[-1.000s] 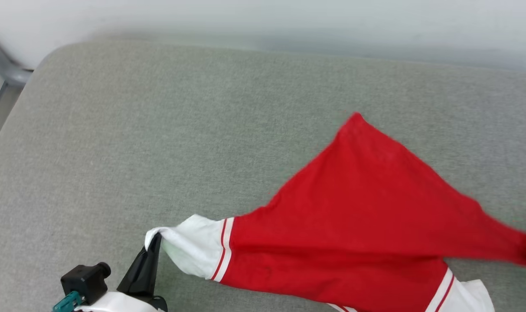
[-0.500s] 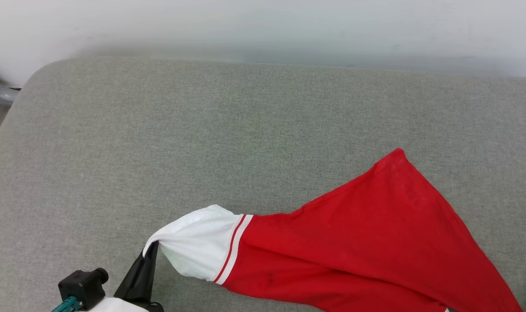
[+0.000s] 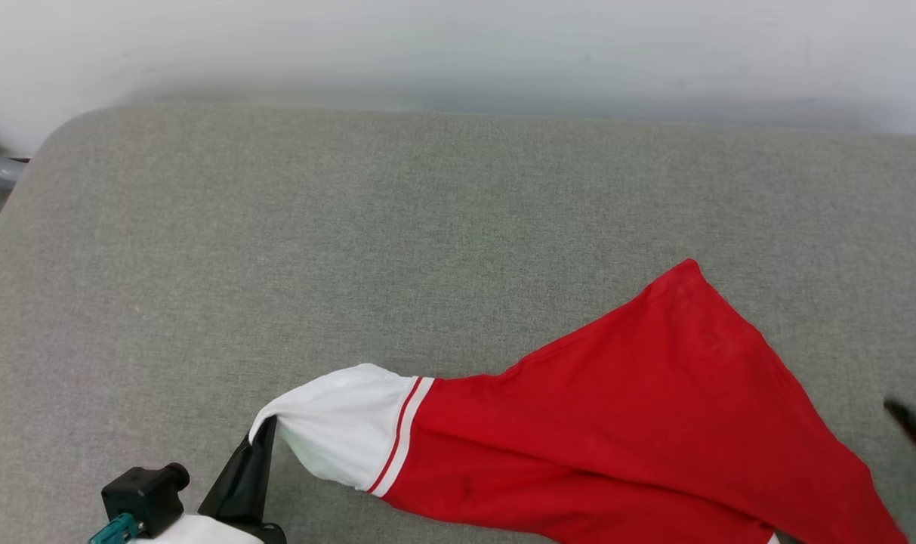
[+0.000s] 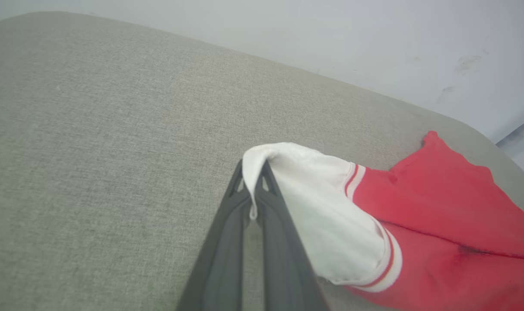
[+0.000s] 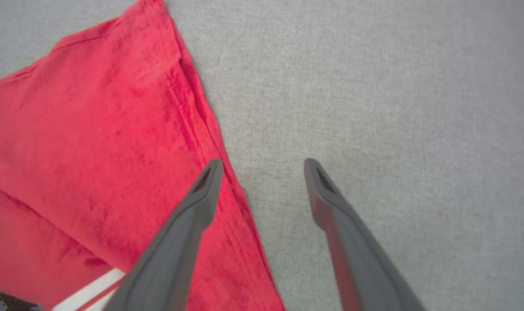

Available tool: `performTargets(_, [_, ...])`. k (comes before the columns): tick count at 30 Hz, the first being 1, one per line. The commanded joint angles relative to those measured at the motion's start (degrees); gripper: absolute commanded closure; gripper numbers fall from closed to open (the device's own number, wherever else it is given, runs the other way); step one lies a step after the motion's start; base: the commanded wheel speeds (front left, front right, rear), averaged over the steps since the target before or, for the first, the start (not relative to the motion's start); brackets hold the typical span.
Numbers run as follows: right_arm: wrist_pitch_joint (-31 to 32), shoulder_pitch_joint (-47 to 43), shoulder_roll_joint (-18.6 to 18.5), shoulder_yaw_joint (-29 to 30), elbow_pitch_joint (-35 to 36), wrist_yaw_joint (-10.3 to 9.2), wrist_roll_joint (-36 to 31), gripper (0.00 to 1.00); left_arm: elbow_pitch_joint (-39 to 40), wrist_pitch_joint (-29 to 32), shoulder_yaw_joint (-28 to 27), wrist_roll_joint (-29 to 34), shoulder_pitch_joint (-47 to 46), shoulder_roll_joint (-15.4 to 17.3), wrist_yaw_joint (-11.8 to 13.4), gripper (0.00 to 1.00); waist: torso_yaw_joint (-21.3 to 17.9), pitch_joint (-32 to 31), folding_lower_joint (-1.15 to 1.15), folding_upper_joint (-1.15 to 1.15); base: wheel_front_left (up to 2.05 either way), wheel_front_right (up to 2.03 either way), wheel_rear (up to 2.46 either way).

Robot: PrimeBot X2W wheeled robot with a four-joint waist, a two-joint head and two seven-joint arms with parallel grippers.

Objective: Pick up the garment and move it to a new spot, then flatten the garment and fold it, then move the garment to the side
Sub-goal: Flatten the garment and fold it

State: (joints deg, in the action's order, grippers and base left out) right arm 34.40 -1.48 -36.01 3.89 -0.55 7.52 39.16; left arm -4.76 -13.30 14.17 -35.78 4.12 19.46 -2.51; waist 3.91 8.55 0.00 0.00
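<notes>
Left gripper (image 4: 253,172) clenched on the cuff of the white sleeve (image 4: 313,203), lifting it off the grey worktop (image 3: 201,227). The garment (image 3: 616,423) trails from that pinch toward my right. Its long axis runs roughly left-to-right, one red corner pointing at the far wall (image 3: 458,45). Right gripper (image 5: 262,166) spread wide, holding nothing, straddling the red side edge — one finger over cloth, the other over bare worktop. Judgement: right arm is nearer that edge — it should take hold there.

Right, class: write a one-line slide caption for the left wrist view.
Left gripper, jaws shut on the white sleeve of the red garment sprawled over a grey worktop.
</notes>
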Motion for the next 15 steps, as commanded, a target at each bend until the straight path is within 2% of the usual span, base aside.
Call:
performTargets(1, [-0.46,3.42,-0.27,0.67,2.18,-0.07,-0.66,0.00,0.45,-0.12,-0.01,0.31,-0.87,0.14,0.13,1.00,0.25,0.47,0.00,0.00,0.00,0.00,0.00])
performTargets(7, [2.64,11.03,-0.70,-0.52,6.92,-0.06,-1.76,0.00,1.15,-0.13,0.73,0.80,-1.93,-0.14,-0.01,1.00,1.37,1.99,0.00,0.00,0.00,0.00,0.00])
performTargets(11, [7.30,18.44,-1.32,-5.01,7.62,-0.07,-3.02,0.00,1.42,-0.31,1.33,1.11,-3.17,-0.63,-0.28,1.00,2.67,3.67,0.00,0.00,0.00,0.00,0.00])
performTargets(15, [13.00,25.96,-3.49,-11.82,6.14,-0.06,-2.76,0.00,1.44,-0.58,1.96,1.49,-4.48,-1.32,-0.48,1.00,4.06,5.59,0.00,0.00,0.00,0.00,0.00])
